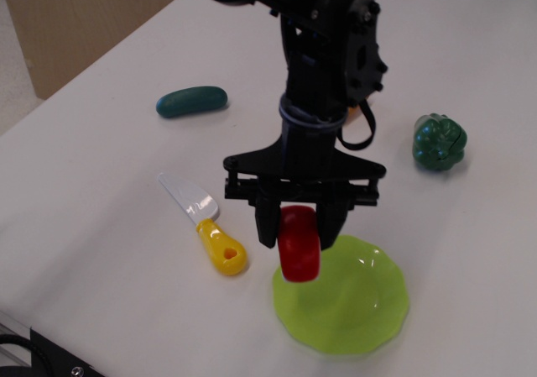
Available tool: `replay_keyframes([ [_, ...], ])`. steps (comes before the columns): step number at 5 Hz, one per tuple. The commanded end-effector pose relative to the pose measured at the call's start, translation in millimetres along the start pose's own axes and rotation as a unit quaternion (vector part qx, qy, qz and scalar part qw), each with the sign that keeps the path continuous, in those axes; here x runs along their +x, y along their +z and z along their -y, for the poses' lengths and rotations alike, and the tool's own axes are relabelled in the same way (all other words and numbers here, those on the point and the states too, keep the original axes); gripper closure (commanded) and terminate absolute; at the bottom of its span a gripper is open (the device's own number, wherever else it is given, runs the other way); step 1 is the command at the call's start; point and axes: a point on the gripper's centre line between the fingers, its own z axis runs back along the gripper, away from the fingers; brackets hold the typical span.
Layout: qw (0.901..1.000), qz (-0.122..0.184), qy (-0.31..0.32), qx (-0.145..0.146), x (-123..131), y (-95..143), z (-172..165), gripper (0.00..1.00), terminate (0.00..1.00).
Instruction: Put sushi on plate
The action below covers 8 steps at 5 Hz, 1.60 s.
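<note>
My gripper (299, 233) is shut on the sushi (299, 246), a glossy red toy held on edge between the black fingers (267, 224). It hangs above the left rim of the lime-green plate (361, 301), which lies flat on the white table near the front. The sushi's white base is hidden. The arm covers the far edge of the plate.
A toy knife with a yellow handle (220, 248) lies left of the plate. A teal cucumber-like toy (191, 101) lies at the back left. A dark green toy vegetable (440, 142) sits at the right. An orange toy (362, 108) peeks out behind the arm.
</note>
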Motion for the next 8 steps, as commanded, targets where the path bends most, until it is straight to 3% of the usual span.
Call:
replay_keyframes([
  [1,0.9992,-0.010,-0.036,-0.013,-0.7,0.5,9.0,0.00,0.00],
  [3,0.9991,-0.016,-0.035,-0.019,6.0,5.6,6.5,0.00,0.00],
  [5,0.9986,0.020,-0.012,-0.047,22.0,43.4,-10.9,0.00,0.00],
  [7,0.9986,0.020,-0.012,-0.047,22.0,43.4,-10.9,0.00,0.00],
  [8,0.9986,0.020,-0.012,-0.047,22.0,43.4,-10.9,0.00,1.00],
])
